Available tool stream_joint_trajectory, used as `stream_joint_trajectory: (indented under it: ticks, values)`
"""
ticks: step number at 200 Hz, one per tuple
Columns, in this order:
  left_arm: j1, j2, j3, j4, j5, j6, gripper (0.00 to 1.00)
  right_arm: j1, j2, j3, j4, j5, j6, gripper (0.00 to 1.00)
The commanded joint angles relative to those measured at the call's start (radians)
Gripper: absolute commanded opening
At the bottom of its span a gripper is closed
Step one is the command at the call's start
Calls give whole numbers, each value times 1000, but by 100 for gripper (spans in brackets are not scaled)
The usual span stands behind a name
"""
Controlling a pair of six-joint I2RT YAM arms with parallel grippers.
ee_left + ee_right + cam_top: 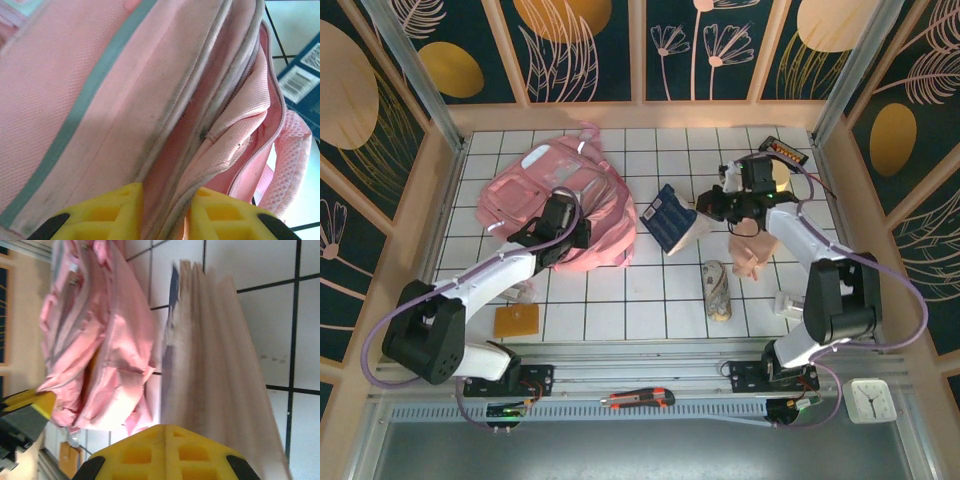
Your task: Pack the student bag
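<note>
Overhead, the student bag is listed lying flat, its long axis judged to run roughly left to right and its unzipped mouth turned toward the book just beside it. Packing is judged barely begun, with a cloth roll lying well apart from the bag. At the left wrist, the left gripper is recorded partly open around the bag's mouth edge. At the right wrist, the right gripper is noted clenched beneath the book's fanned pages, and whether a cover is pinched cannot be told.
</note>
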Motion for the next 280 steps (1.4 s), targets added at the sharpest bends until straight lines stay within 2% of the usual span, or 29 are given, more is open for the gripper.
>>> stream_joint_trajectory:
  ticks: [1,34,48,65,75,87,112,142,178,200,232,280]
  values:
    - [14,-44,28,-30,-61,9,26,-13,-77,-39,76,-90,113,0]
    - [14,-70,42,-28,-36,-14,26,-4,-139,-38,109,-109,189,0]
    - [14,-71,46,-29,-26,-20,26,26,-93,34,-53,-4,37,0]
    - [14,-65,42,-28,1,-31,26,56,38,139,-263,108,-158,37]
    - [14,-58,40,-33,29,-42,26,67,113,167,-318,181,-236,53]
    - [13,-47,28,-27,72,-74,24,67,185,182,-324,245,-288,63]
    - [-9,-21,-23,17,142,-169,23,15,298,181,-255,274,-329,71]
    - [-52,39,-39,47,179,-222,22,-25,409,209,-261,224,-396,72]
    - [-67,108,-45,94,213,-254,22,-14,423,178,-279,-3,-436,67]
    - [-68,143,-46,124,230,-268,22,-7,401,122,-244,-95,-423,57]
    - [-70,183,-44,154,255,-278,22,16,379,81,-200,-173,-406,36]
    - [-73,228,-39,189,291,-286,21,75,356,44,-57,-232,-308,35]
